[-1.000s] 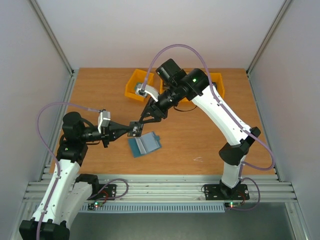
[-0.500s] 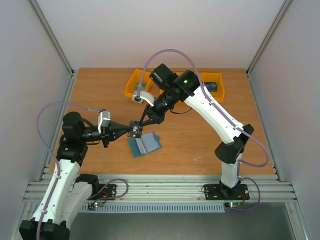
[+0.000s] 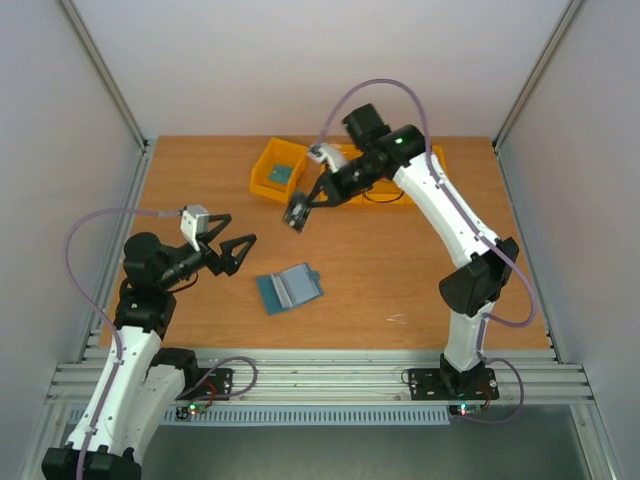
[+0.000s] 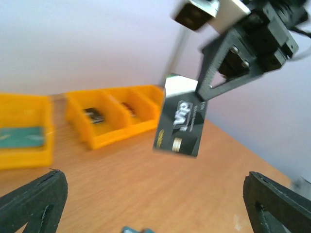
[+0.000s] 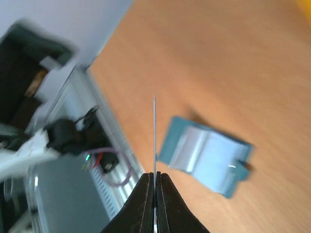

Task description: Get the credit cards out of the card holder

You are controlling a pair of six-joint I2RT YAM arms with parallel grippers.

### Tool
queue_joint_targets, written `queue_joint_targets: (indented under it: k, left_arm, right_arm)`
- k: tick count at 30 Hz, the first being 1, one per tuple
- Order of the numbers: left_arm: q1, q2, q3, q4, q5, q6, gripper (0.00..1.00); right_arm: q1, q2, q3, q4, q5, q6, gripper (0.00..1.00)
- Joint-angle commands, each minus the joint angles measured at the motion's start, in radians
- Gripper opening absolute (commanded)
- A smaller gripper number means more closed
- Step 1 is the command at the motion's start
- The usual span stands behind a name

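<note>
The card (image 3: 296,214) is now released by the spread left claw (image 3: 238,255). Clamped in the right claw (image 5: 155,177) beyond the holder (image 3: 288,288), it is judged extracted.

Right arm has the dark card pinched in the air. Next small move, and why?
Probably carry the dark card over the divided yellow bin further right and open there: the right gripper is shut on it, clear of the card holder, and that bin already holds a dark card.
</note>
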State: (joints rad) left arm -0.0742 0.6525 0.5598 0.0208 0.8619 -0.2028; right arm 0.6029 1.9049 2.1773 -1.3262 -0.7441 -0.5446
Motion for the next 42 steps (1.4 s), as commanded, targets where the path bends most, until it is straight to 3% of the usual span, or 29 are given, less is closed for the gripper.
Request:
queue_joint_targets:
  k: [1, 5, 10, 13, 21, 25, 42]
  left_arm:
    - [0.022, -0.034, -0.060, 0.033, -0.399, -0.147, 0.99]
    - [0.040, -0.062, -0.115, -0.060, -0.509, -0.238, 0.99]
    - [0.078, -0.103, -0.183, -0.097, -0.554, -0.280, 0.99]
    - [0.105, -0.119, -0.208, -0.113, -0.580, -0.271, 0.99]
    - [0.105, -0.133, -0.264, -0.099, -0.620, -0.229, 0.99]
    - [0.105, -0.122, -0.272, -0.089, -0.644, -0.210, 0.99]
    - [0.106, -0.092, -0.281, -0.090, -0.698, -0.210, 1.00]
  right_arm:
    - [-0.214, -0.019, -0.160, 0.266, 0.053, 0.420, 0.01]
    - [-0.343, -0.014, -0.301, 0.507, 0.144, 0.665, 0.01]
    - [-0.373, 0.090, -0.258, 0.621, 0.302, 0.742, 0.01]
    - [-0.390, 0.177, -0.216, 0.684, 0.307, 0.833, 0.01]
    - [-0.383, 0.412, -0.030, 0.746, 0.371, 0.947, 0.01]
    - [-0.367, 0.513, 0.119, 0.667, 0.386, 0.944, 0.01]
    - [-0.328, 0.717, 0.336, 0.619, 0.365, 0.997, 0.01]
